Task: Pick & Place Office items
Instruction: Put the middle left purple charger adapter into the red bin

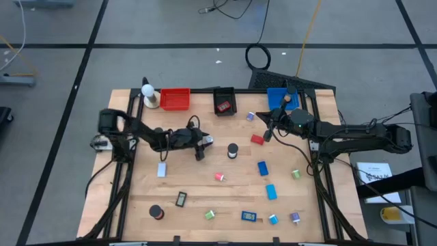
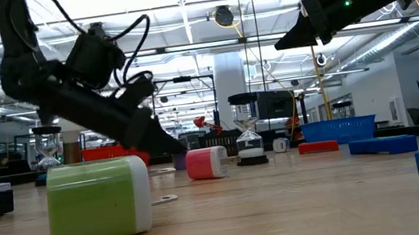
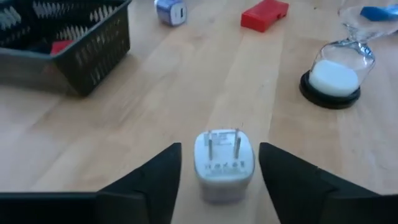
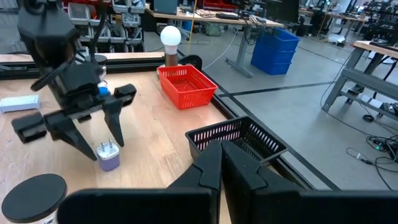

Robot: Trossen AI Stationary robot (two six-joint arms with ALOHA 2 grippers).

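Left gripper [image 3: 217,171] low over the bench [image 1: 191,184], jaws spread, a white plug adapter [image 3: 224,163] standing between the two fingers [image 3: 155,180] with gaps either side, prongs up, resting on the wood, not gripped. Right wrist view shows same adapter [image 4: 108,155] upright under the left gripper [image 4: 93,134], fingers straddling it. Just ahead of left gripper: hourglass [image 3: 339,68] with black base, a red block [image 3: 265,14] beyond it, a small purple-white charger [image 3: 170,10] near that. Black basket [image 3: 74,50] off to one side of it, something red inside. Right gripper [image 1: 268,131] raised above bench, jaws closed, nothing held, near the red block [image 1: 257,139] and in front of the blue bin [image 1: 278,97]; black basket [image 4: 239,140] lies just past its fingertips, red basket [image 4: 183,84] and white ball on stand [image 4: 169,40] farther off. Other office items spread over near half of bench: blue blocks [image 1: 262,168], green plug adapter, pink piece [image 1: 219,176], black-ended hourglass [image 1: 156,212].
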